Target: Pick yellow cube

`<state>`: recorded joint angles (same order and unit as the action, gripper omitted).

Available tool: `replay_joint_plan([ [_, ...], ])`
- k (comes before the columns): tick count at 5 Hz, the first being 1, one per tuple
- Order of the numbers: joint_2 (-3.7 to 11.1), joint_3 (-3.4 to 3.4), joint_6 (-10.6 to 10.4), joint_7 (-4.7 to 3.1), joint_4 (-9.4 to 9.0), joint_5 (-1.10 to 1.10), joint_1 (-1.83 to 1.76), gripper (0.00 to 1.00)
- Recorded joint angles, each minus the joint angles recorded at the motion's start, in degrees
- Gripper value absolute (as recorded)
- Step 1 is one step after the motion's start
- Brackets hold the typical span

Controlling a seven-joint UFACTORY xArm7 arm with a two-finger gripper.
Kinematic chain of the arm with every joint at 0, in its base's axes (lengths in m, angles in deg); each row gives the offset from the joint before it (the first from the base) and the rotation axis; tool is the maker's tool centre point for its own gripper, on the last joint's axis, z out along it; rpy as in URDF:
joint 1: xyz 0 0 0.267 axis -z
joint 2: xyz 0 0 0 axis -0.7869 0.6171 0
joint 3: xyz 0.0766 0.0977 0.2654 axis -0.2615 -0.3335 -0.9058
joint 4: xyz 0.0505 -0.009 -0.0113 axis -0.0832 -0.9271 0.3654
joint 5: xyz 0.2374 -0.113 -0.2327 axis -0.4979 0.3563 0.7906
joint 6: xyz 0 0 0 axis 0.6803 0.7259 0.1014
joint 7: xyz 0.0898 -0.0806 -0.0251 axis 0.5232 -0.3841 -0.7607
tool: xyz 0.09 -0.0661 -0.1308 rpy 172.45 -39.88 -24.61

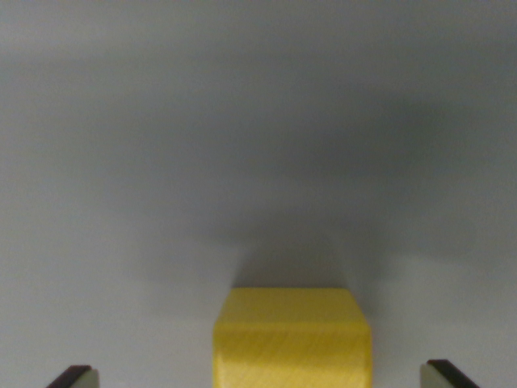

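A yellow cube (292, 338) sits on a plain grey surface at the bottom middle of the wrist view, its lower part cut off by the frame edge. My gripper (260, 378) is open, with one fingertip (74, 377) showing at the bottom left corner and the other fingertip (446, 374) at the bottom right. The cube lies between the two fingertips, a little nearer the right one, with wide gaps on both sides. Nothing touches the cube.
The grey surface (258, 145) fills the rest of the view. A soft dark shadow (323, 162) falls across it above the cube.
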<state>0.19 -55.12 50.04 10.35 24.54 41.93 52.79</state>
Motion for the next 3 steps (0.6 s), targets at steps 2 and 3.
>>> replay_joint_plan([
  [2, 0.99, 0.07, -1.52, -0.34, -0.77, -0.20, 0.11, 0.00],
  [3, 0.99, 0.07, -1.52, -0.34, -0.77, -0.20, 0.11, 0.00],
])
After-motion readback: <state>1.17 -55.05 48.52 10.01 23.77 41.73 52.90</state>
